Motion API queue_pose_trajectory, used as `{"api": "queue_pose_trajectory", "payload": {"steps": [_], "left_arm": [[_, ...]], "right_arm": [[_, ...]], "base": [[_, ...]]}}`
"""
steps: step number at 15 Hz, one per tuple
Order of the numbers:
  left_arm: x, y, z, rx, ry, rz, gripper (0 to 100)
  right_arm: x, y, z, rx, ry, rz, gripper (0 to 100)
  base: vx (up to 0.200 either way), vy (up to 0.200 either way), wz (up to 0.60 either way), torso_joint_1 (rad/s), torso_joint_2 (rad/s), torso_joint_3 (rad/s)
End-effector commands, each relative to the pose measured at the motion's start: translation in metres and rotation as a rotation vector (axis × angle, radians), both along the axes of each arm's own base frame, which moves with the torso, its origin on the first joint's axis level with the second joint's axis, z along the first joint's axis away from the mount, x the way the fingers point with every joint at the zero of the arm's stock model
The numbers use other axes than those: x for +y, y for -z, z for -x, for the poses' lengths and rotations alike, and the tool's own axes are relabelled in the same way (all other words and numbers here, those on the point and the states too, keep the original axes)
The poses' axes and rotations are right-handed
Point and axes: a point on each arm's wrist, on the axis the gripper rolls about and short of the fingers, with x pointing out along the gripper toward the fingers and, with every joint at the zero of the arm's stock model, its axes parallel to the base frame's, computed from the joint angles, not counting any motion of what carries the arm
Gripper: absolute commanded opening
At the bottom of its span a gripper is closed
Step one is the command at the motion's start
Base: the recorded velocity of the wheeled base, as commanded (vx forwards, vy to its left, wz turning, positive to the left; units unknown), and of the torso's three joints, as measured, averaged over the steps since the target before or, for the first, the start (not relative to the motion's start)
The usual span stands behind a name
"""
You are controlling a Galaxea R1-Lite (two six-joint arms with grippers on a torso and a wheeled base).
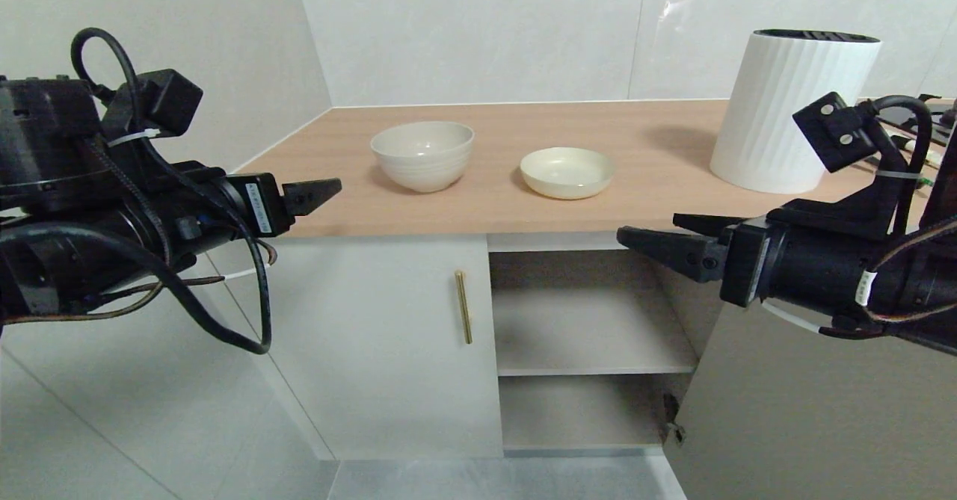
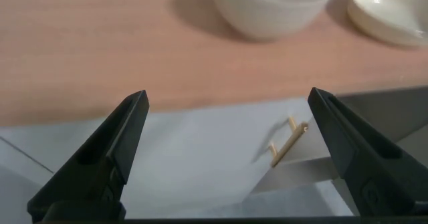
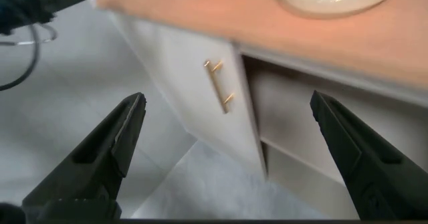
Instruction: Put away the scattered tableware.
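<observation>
Deep cream ceramic bowl (image 1: 422, 155) and shallow cream dish (image 1: 567, 172) sit apart on light wooden countertop (image 1: 658, 178). Left gripper (image 1: 331, 187) and right gripper (image 1: 647, 229) spread wide, holding nothing, short of counter edge. Advice: pinch rim squarely, keep level, set on exposed white cabinet shelf (image 1: 591, 335) below.

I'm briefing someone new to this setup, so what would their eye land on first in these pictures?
Two pale dishes on the wooden countertop: a deep bowl and, to its right, a shallow dish. Then the tall white ribbed container at the counter's right end and the open cabinet beneath. The left hand and right hand hang open before the counter's front.
</observation>
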Motion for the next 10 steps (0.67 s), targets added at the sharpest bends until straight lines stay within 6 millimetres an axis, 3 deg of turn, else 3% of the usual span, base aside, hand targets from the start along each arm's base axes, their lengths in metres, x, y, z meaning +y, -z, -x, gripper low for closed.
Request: {"api": "queue_pose_trajectory", "payload": {"steps": [1,6,8,10], "left_arm": [[-0.001,0.001,-0.001,0.005,0.002,0.000,100],[-0.002,0.003,-0.005,0.012,0.006,-0.002,100],[-0.006,0.001,-0.021,0.011,0.002,0.000,100],[-0.012,-0.017,-0.051,0.015,-0.003,-0.002,100]], "right_arm": [[0.000,0.000,0.000,-0.001,-0.001,-0.001,100],[0.000,-0.004,-0.002,-0.012,0.005,-0.007,100],[-0.006,-0.008,-0.015,-0.019,0.048,-0.013,100],[-0.003,-0.026,-0.043,-0.063,0.093,-0.038,100]], "base": [[0.000,0.000,0.00,0.139,-0.47,-0.330],[0.000,0.000,0.00,0.158,-0.47,-0.320],[0.000,0.000,0.00,0.183,-0.50,-0.310],[0.000,0.000,0.00,0.198,-0.50,-0.310]]}}
